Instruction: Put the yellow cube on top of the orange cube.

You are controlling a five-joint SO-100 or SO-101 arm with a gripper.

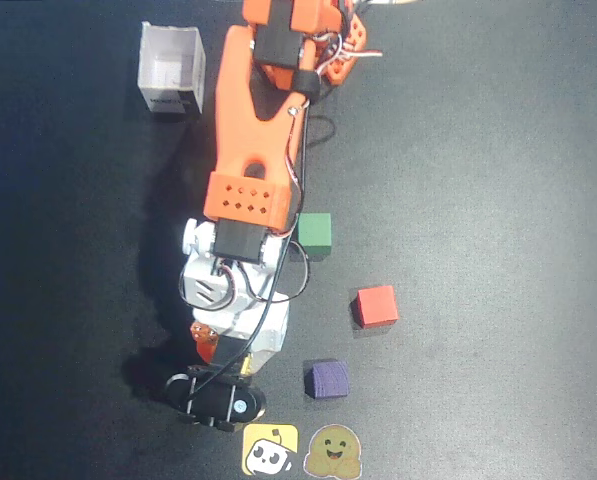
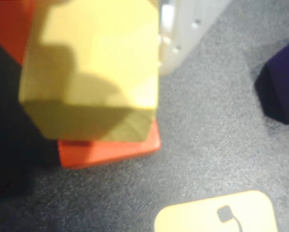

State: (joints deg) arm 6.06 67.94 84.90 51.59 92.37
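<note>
In the wrist view the pale-yellow cube fills the upper left, held between an orange finger on its left and a white finger on its right. My gripper is shut on it. Right under the cube's lower edge lies the orange cube on the dark mat. I cannot tell whether the two touch. In the overhead view my gripper is in view at the lower end of the arm and the yellow cube is out of sight.
A redder cube, a green cube and a purple cube lie to the arm's right. A white open box stands at the top left. A yellow face sticker and a brown one lie at the bottom edge.
</note>
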